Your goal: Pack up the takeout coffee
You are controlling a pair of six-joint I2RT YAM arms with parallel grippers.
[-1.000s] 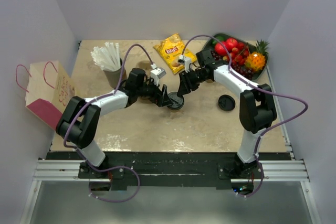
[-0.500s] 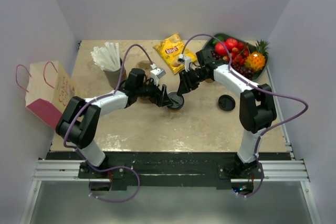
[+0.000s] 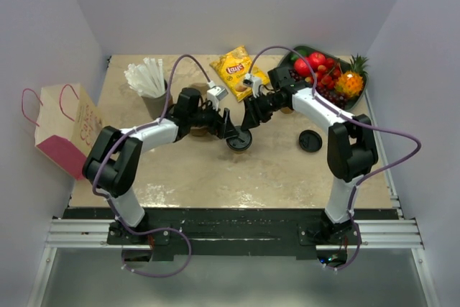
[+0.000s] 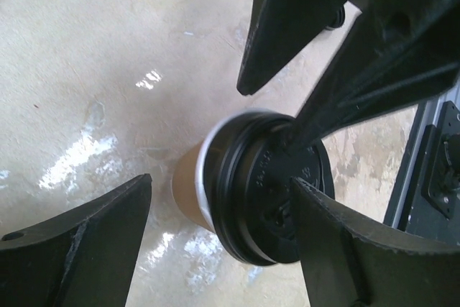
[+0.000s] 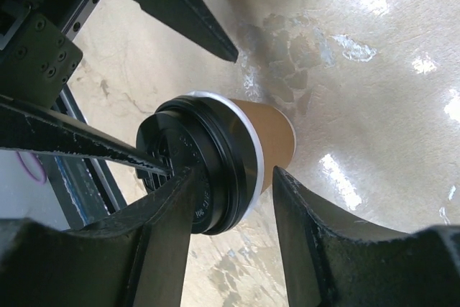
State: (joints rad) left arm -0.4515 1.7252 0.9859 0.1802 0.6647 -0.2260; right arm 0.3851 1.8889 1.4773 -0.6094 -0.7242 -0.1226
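The takeout coffee (image 3: 239, 141), a tan paper cup under a black lid, stands near the table's middle. Both grippers meet over it. In the left wrist view the coffee (image 4: 262, 199) sits between the wide-open jaws of my left gripper (image 4: 221, 181). One finger (image 4: 359, 249) lies over the lid and the other (image 4: 79, 249) stands off the cup's side. My right gripper (image 5: 233, 172) is open too, with one finger (image 5: 165, 235) on the lid's top and the other (image 5: 316, 235) just outside the rim of the coffee (image 5: 277, 145).
A loose black lid (image 3: 310, 140) lies to the right. At the back are a chip bag (image 3: 236, 70), a fruit tray (image 3: 300, 52) and a holder of white straws (image 3: 147, 80). A paper bag (image 3: 65, 124) stands at the left edge. A tan object (image 3: 198, 131) shows under the left arm.
The left arm has swung slightly toward the back, its gripper still at the cup. The right gripper's jaws look a little wider. The cup stays in place.
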